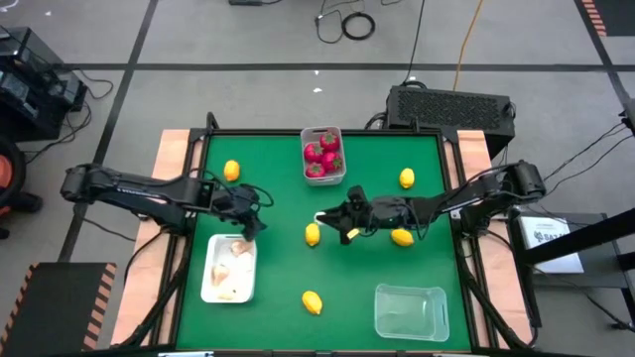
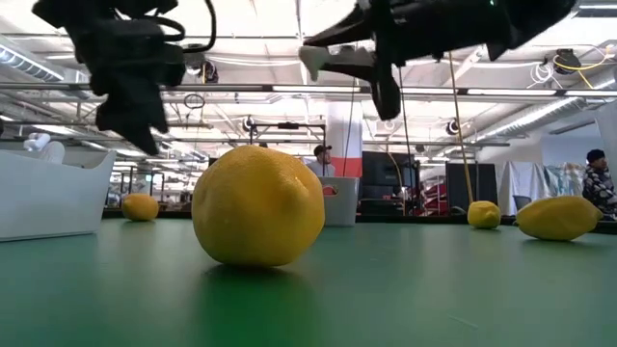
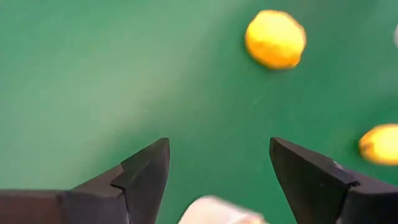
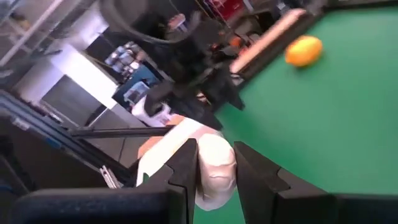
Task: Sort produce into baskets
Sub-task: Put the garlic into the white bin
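My right gripper [image 1: 327, 215] hangs over the middle of the green table, shut on a whitish garlic bulb [image 4: 216, 173]. The low view shows the bulb [image 2: 313, 60] high above the table. My left gripper [image 1: 255, 218] stands open above the far right corner of the shallow white tray [image 1: 229, 268], which holds garlic bulbs. Its fingers [image 3: 146, 177] have nothing between them. The grey-white bin [image 1: 323, 156] at the far side holds red pieces. The clear tub [image 1: 411, 310] stands near right. Several lemons lie loose; one lemon [image 1: 313, 234] is just nearer than the held bulb. My right gripper pinches the garlic bulb's two sides [image 4: 202, 171] between its two fingers. The fingers lie almost level and point toward the table's left edge. The bulb sits at their free ends [image 2: 333, 60], lifted clear of the table.
Loose lemons lie at the far left [image 1: 231, 170], far right [image 1: 407, 178], right of centre [image 1: 402, 236] and near the front edge [image 1: 313, 302]. Wooden strips run along the table's left and right edges. People stand in the room behind the table.
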Tool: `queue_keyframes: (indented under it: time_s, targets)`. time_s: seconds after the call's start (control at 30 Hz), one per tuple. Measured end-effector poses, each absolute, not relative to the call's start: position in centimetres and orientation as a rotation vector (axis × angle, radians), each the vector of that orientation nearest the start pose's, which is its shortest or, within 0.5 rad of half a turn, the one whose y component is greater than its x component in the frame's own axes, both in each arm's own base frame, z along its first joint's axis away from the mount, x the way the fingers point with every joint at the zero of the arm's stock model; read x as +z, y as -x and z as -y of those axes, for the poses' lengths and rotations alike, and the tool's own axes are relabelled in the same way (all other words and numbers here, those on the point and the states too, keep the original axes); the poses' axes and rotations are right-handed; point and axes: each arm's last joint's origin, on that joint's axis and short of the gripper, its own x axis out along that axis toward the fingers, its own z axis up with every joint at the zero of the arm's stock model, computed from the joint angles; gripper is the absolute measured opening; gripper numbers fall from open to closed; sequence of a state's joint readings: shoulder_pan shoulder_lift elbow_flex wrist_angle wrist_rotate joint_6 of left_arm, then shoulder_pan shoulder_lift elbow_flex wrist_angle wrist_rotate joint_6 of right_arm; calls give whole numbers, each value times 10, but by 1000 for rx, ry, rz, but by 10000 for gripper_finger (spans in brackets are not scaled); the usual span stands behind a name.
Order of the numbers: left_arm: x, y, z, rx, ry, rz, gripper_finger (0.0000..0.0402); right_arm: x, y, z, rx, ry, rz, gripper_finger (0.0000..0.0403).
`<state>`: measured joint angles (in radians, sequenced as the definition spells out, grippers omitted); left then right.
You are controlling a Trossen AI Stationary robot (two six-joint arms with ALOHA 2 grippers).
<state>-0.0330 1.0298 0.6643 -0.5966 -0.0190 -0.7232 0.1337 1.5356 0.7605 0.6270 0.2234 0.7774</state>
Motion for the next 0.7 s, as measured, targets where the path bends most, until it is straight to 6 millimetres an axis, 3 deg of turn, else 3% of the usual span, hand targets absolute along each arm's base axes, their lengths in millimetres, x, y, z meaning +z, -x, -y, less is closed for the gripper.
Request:
queue_keyframes:
  time_s: [0.17,0.33,0.47,0.6,0.7]
  targets:
    - [219,-174,4,347,542,-1005,283,233,-354,-55,-104,-614,-104,78]
    - [220,-167,1,371,419,-1026,283,236,-419,-83,-45,-463,-84,78]
    - [219,-164,-1,346,322,-1062,283,226,-472,-102,-22,-340,-105,78]
    - [219,-162,-3,312,248,-1090,283,216,-513,-110,10,-305,-127,78]
    - [218,-161,-3,300,193,-1101,283,210,-536,-106,76,-334,-115,78]
